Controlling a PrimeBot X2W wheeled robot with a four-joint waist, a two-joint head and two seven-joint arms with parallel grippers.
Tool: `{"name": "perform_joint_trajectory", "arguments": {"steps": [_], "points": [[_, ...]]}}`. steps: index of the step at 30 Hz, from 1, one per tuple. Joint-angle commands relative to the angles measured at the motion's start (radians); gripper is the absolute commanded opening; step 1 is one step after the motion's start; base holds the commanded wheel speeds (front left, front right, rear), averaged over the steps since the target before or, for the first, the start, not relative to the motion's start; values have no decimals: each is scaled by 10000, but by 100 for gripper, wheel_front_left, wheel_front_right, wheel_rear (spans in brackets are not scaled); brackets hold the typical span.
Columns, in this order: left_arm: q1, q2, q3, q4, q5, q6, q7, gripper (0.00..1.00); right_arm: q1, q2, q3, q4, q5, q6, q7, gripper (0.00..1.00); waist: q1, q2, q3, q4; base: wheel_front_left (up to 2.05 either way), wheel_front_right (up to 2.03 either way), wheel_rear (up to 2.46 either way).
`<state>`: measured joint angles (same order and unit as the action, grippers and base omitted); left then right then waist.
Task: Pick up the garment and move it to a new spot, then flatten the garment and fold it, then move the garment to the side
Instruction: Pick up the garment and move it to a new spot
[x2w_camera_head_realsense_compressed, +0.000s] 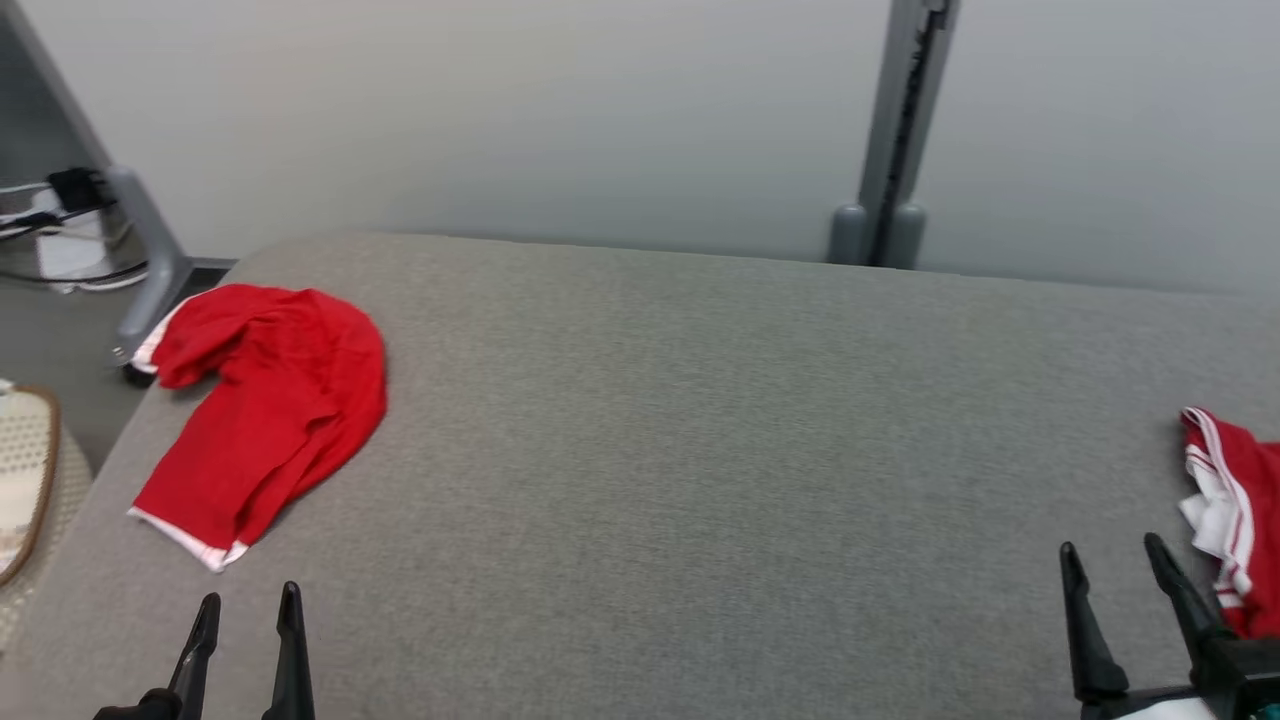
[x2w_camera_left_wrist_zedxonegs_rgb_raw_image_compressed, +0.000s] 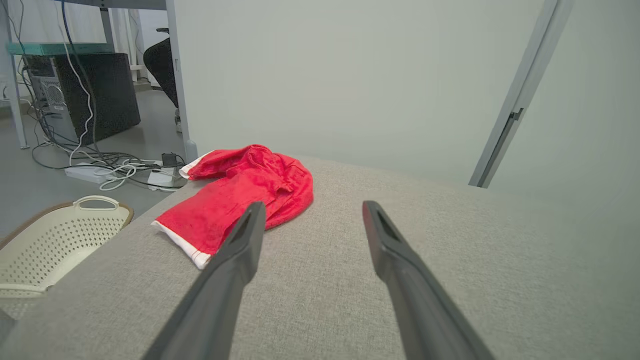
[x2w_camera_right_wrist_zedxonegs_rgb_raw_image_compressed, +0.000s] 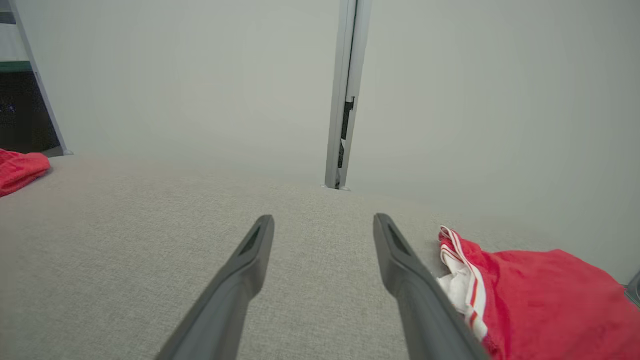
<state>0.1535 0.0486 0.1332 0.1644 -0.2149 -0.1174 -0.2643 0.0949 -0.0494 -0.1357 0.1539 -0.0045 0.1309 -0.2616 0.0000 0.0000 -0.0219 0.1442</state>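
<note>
far left, a pale perforated basket (x2w_camera_head_realsense_compressed: 22, 480) sits on the floor below the edge of the grey fabric-covered counter (x2w_camera_head_realsense_compressed: 700, 450). the red garment (x2w_camera_head_realsense_compressed: 270, 395) lies crumpled on the counter's left end, with its white-trimmed hem close to that edge. a shallow or dragging grab could tip it over the side toward the basket. it is bunched in layers, so a pinch on a single fold would likely lift it twisted and make flattening harder. the left claw (x2w_camera_head_realsense_compressed: 250, 597) hovers just short of it, fingers spread and holding nothing. across the bare middle, the right claw (x2w_camera_head_realsense_compressed: 1110, 545) is also spread and empty. its outer finger stands just beside a second red garment (x2w_camera_head_realsense_compressed: 1250, 470) with white striped trim at the right edge. that closeness is a risk: a swing of the right arm could snag or drag that piece. two such similar red pieces also invite picking the wrong one.
</note>
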Motion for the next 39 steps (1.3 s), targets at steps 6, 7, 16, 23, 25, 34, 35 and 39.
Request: {"name": "perform_joint_trajectory", "arguments": {"steps": [6, 7, 16, 23, 25, 34, 35, 39], "points": [[250, 39, 344, 46, -150, 119, 4, 100, -235, -32, 762, -92, 170, -2, -44, 100, 0, 0, -107, 2297, 0, 0, 0], [275, 38, 390, 26, -181, 130, 4, 100, -268, -35, 857, -97, 162, -2, -44, 100, 0, 0, -104, 2416, 0, 0, 0], [-331, 35, 509, -108, -444, 9, 4, 100, -539, -43, 1055, -255, 41, -2, -45, 100, 0, 0, 635, 2457, 0, 0, 0], [-2601, 47, 169, 774, -1084, -131, 7, 100, -1650, -58, 882, -693, -815, -2, -45, 100, 0, 0, 3105, 1848, 0, 0, 0], [-3630, 322, -111, 1385, -1466, -136, 4, 100, -2105, -170, 835, -819, -1066, -2, -45, 100, 0, 0, 3874, 1652, 0, 0, 0], [-7713, 2409, -1812, 5264, -3325, -132, 1099, 100, -3306, -434, 1153, -962, -1472, -2, -45, 100, 0, 0, 5670, 820, 0, 0, 0], [-8315, 2664, -2057, 6004, -3549, -133, 1490, 100, -3383, -448, 1292, -982, -1493, -2, -45, 100, 0, 0, 5759, 674, 0, 0, 0], [-9094, 2973, -2500, 7492, -3763, -134, 2418, 100, -3429, -453, 1511, -888, -1395, -2, -22, 100, 0, 0, 5744, 394, 0, 0, 0]]}}
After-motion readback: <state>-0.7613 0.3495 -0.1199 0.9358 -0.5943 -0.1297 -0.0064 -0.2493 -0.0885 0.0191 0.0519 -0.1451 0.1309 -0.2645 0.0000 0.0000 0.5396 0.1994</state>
